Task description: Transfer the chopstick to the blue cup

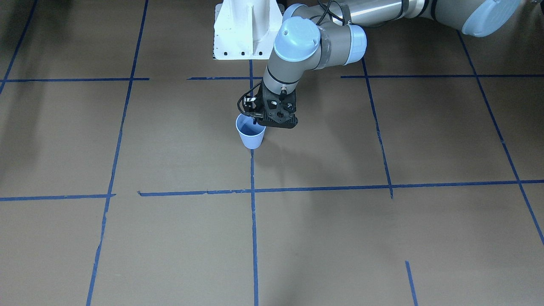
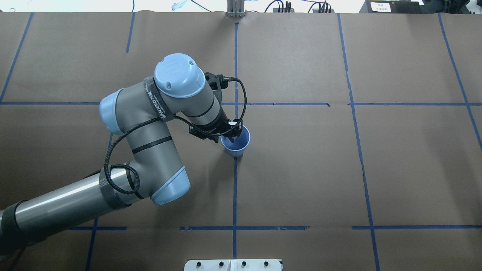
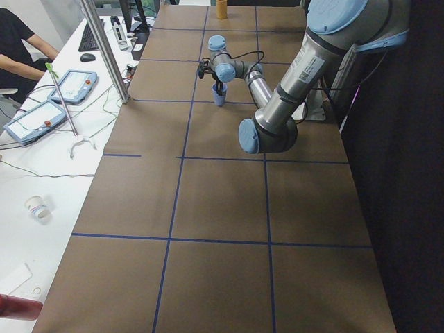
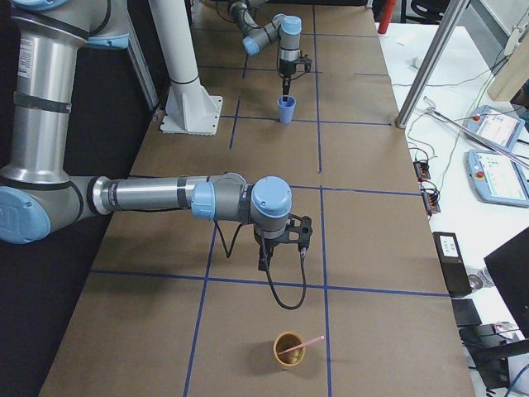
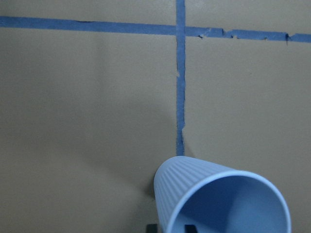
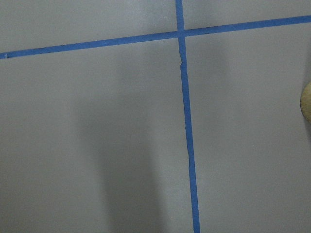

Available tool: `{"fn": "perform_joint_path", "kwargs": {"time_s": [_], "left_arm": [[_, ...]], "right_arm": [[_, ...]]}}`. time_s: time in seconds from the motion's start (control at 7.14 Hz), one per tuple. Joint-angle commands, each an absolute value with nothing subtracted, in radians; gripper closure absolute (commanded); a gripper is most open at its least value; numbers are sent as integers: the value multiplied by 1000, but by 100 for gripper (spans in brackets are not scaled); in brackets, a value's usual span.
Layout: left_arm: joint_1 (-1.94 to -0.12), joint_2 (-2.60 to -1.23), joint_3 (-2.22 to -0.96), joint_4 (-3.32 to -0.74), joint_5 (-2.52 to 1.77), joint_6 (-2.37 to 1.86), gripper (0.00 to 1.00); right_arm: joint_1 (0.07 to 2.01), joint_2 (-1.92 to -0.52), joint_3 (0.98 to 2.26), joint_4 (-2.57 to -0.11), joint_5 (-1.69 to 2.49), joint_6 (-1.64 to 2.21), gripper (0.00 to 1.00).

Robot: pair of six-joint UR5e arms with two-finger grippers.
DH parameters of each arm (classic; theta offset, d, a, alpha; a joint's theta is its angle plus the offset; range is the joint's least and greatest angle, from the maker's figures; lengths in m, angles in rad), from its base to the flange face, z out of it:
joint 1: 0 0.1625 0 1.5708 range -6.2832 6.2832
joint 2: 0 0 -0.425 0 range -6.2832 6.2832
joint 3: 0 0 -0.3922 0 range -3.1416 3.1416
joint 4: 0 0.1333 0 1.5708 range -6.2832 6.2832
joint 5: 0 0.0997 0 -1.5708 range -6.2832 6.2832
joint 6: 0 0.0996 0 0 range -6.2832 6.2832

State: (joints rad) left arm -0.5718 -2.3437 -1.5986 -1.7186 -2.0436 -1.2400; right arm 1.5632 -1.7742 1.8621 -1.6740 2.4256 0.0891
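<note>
The blue cup (image 1: 251, 135) stands upright on the brown table at a blue tape line; it also shows in the overhead view (image 2: 239, 147) and, ribbed, in the left wrist view (image 5: 194, 194). My left gripper (image 1: 256, 121) (image 2: 231, 138) comes down on its rim, one fingertip inside and one outside, opening at the cup wall. No chopstick is in the blue cup. One pinkish chopstick (image 4: 306, 343) leans in a yellow-brown cup (image 4: 289, 352) at the table's right end. My right gripper (image 4: 281, 250) hovers just beyond that cup; I cannot tell whether it is open or shut.
The white robot base (image 1: 246, 29) stands at the table's rear edge. The yellow-brown cup's edge shows at the right of the right wrist view (image 6: 308, 102). A side bench with teach pendants (image 3: 31, 118) and a seated person runs along the operators' side.
</note>
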Motion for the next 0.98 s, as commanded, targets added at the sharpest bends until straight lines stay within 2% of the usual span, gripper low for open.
{"fn": "perform_joint_path", "kwargs": {"time_s": [0.0, 0.28, 0.56, 0.84], "left_arm": [[-603, -2312, -1669, -1717, -2046, -1267, 0], [-615, -2180, -1797, -1718, -2048, -1266, 0], [-617, -2177, -1801, -1717, -2048, -1266, 0], [-618, -2177, -1801, -1718, -2046, -1267, 0]], "right_arm": [[1592, -1781, 1832, -1569, 2401, 62, 0], [1641, -1778, 1650, -1258, 2317, 39, 1], [1664, -1749, 1437, -871, 2258, 18, 2], [1730, -1695, 1338, -819, 2221, 23, 2]]}}
